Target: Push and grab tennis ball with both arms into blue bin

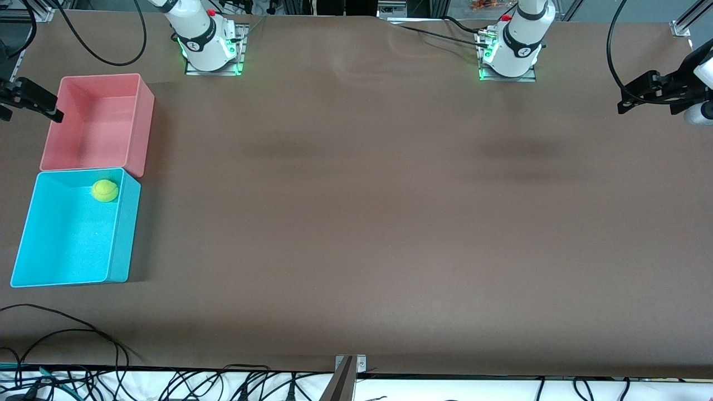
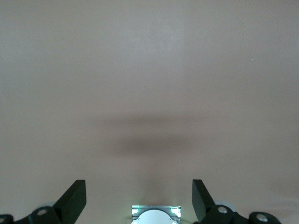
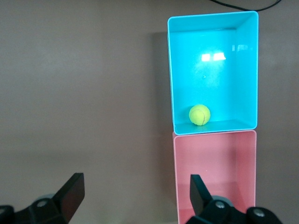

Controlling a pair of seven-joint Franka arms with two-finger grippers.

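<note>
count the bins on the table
2. The pink bin sits at the right arm's end of the table; the blue bin touches it, nearer the front camera, with the tennis ball inside.

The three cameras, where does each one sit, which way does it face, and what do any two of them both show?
Front view: high, across the table from the arms, looking down; both bases along its top, right gripper and left gripper at its edges.
Left wrist view: on the left arm, facing down at bare table; its open fingers show.
Right wrist view: on the right arm, facing down; open fingers show.
Shared: front and right wrist both show the tennis ball in the blue bin beside the pink bin.
</note>
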